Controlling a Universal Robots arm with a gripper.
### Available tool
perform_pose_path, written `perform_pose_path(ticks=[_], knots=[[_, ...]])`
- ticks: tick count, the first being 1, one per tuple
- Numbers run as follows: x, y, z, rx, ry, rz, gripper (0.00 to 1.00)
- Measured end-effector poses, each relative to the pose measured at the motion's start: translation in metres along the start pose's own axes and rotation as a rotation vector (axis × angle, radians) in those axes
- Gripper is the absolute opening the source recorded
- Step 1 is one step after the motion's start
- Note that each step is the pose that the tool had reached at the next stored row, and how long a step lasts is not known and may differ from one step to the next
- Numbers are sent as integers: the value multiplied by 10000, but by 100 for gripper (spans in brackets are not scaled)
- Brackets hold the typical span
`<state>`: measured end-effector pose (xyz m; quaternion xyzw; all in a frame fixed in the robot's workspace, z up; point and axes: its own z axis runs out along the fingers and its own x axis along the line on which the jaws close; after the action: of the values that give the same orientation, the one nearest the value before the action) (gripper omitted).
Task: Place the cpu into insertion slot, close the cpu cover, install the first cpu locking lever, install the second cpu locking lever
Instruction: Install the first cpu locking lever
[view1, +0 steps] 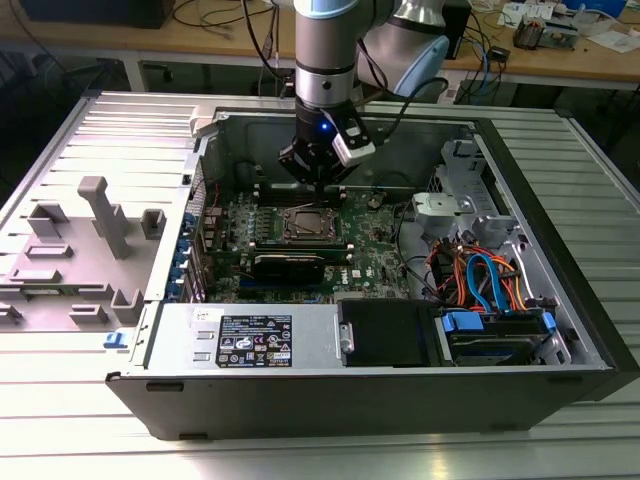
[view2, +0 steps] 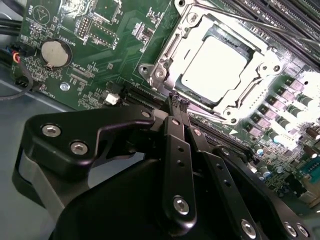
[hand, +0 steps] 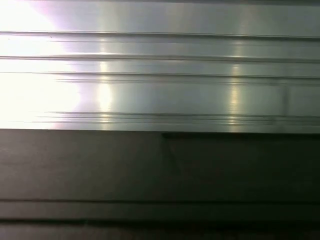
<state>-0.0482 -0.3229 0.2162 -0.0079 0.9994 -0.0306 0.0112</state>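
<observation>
open computer case (view1: 330, 400), green board (view2: 95, 55) inside, cpu (view2: 214, 64) in its socket (view2: 235, 42) under the cover (view2: 167, 55), memory slots (view2: 285, 20) alongside, gripper (view2: 176, 99) just beside, fingers (view2: 174, 114) closed, empty

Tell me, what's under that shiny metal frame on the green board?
Through the window of the cpu cover you can see the cpu, its silver top lying beneath the frame. Whatever is under the chip is covered.
</observation>
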Motion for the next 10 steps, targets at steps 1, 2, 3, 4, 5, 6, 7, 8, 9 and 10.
perform_pose_path(ticks=[1, 2, 3, 4, 5, 6, 7, 8, 9, 10], knots=[[0, -2, 8, 2, 0, 1, 11], [-3, -1, 16, 4, 3, 1, 11], [-9, 6, 30, -16, -12, 3, 11], [-11, 7, 31, -17, -11, 4, 11], [-11, 7, 31, -16, -9, 4, 11], [-17, 13, 37, -27, -17, 4, 11], [-16, 8, 31, -23, -16, 4, 11], [-17, 10, 26, -28, -18, 4, 11], [-19, 11, 4, -31, -20, 3, 11], [-21, 12, -17, -42, -22, 4, 11]])
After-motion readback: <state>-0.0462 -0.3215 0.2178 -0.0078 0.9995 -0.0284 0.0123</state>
